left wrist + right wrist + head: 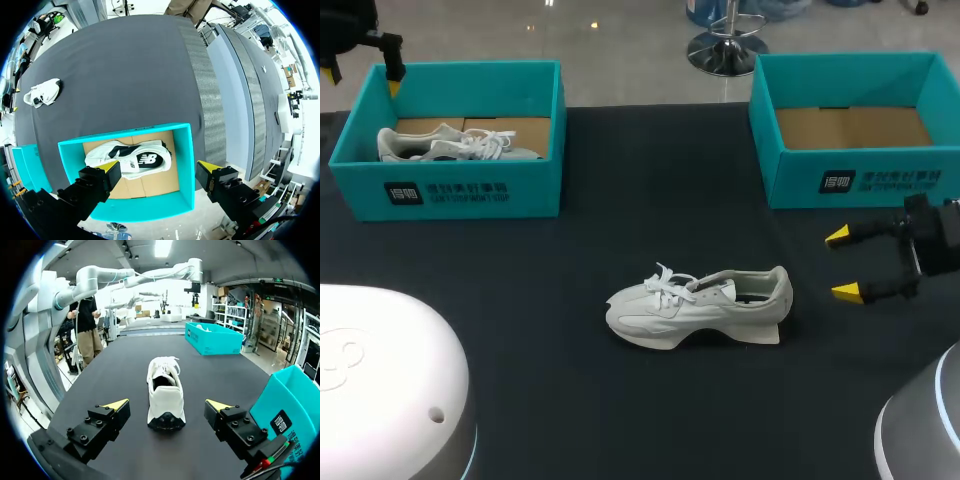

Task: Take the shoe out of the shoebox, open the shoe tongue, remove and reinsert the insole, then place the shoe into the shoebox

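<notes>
A white sneaker (695, 305) lies on the dark table near the middle, toe to the left, laces loose. My right gripper (845, 263) stands open just right of its heel, not touching it. The right wrist view shows that sneaker (165, 390) heel-first ahead of the open right gripper (168, 404). A second white sneaker (450, 143) lies inside the teal shoebox (450, 190) at the back left. My left gripper (360, 75) hangs open high above that box. In the left wrist view it (159, 167) looks straight down on the boxed sneaker (127, 159).
A second teal shoebox (860, 180), holding only its cardboard floor, stands at the back right, just behind my right gripper. It shows beside the right finger as a teal wall (290, 405). Dark tabletop surrounds the loose sneaker.
</notes>
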{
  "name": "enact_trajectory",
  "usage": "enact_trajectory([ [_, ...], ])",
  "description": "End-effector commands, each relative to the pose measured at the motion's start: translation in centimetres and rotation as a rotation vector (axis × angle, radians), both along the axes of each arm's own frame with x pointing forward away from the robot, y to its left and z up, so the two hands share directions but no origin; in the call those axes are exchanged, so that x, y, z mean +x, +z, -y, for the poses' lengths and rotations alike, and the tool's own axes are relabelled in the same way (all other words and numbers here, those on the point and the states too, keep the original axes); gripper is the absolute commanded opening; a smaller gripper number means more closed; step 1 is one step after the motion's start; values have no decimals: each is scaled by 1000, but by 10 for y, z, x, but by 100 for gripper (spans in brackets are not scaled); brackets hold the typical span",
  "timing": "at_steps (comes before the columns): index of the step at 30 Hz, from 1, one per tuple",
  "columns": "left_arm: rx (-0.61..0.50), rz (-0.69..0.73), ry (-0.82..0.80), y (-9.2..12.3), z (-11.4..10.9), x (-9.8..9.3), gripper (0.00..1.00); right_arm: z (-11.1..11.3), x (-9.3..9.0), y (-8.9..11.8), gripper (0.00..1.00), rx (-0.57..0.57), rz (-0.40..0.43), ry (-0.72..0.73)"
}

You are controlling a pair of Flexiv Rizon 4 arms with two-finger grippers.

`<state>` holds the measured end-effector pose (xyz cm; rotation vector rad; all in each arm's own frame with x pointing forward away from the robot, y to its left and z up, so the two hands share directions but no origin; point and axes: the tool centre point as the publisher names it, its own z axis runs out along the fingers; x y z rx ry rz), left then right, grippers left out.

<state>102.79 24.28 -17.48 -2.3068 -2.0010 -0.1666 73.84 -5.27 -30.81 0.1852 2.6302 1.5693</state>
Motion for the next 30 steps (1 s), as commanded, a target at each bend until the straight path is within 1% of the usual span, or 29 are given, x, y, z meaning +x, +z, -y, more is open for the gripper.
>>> enact_trajectory([
  [1,1,3,-1,0,0,-1,100,0,2,-8,100,8,-21,-15],
  [4,1,3,-1,0,0,-1,100,1,5,-15,100,-1,-39,-30],
  [9,1,3,-1,0,0,-1,100,5,12,-30,100,9,-30,-16],
  [13,1,3,-1,0,0,-1,100,8,14,-44,100,18,-32,-15],
  [18,1,3,-1,0,0,-1,100,8,13,-67,100,65,-32,-5],
  [24,1,3,-1,0,0,-1,100,7,9,-83,100,114,-8,-30],
  [30,1,3,-1,0,0,-1,100,3,6,-92,100,130,-2,-33],
])
